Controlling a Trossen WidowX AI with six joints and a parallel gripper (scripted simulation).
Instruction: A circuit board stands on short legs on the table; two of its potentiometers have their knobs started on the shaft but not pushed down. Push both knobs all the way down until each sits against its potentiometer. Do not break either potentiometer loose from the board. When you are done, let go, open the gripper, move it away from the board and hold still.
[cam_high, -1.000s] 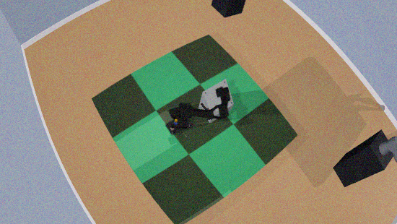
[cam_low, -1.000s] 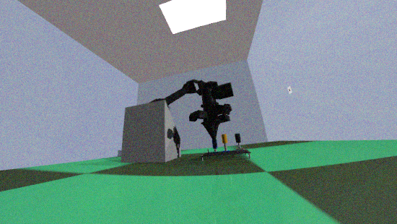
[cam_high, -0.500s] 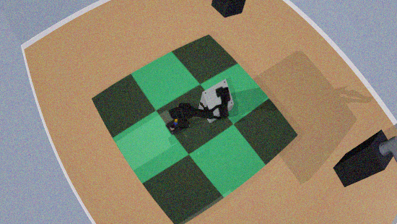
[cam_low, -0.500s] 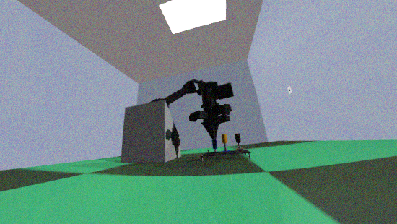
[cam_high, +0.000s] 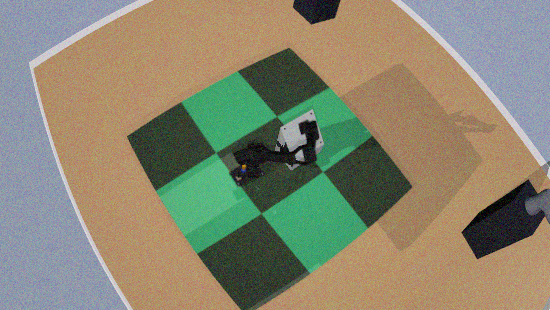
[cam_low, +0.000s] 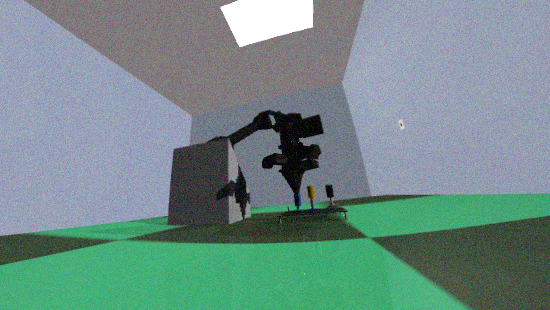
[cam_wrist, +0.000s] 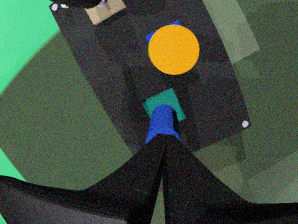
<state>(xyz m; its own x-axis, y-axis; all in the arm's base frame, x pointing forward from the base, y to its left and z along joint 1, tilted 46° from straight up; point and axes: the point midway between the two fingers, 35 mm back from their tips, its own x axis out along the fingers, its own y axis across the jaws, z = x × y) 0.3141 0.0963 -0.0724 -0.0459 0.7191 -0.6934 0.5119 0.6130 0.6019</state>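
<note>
The dark circuit board (cam_low: 290, 214) (cam_wrist: 212, 102) stands on short legs. A blue knob (cam_low: 297, 201) (cam_wrist: 162, 121) stands over a teal potentiometer (cam_wrist: 172, 96), its lower end close above the board. A yellow knob (cam_low: 311, 192) (cam_wrist: 174, 50) (cam_high: 244, 167) stands higher on a visible shaft over a blue potentiometer. A black knob (cam_low: 329, 191) also stands on a visible shaft, near a beige part (cam_wrist: 106, 12). My gripper (cam_low: 297, 193) (cam_wrist: 164, 142) is shut with nothing between its fingers. Its tips are at the top of the blue knob, which they partly hide; exact contact is unclear.
The yellow knob is farther along the board, beyond the blue knob. A grey block (cam_low: 200, 185) (cam_high: 295, 131) carries the arm beside the board on the green checkered table (cam_high: 220, 110). Black boxes (cam_high: 502, 220) (cam_high: 317, 9) stand beyond the table.
</note>
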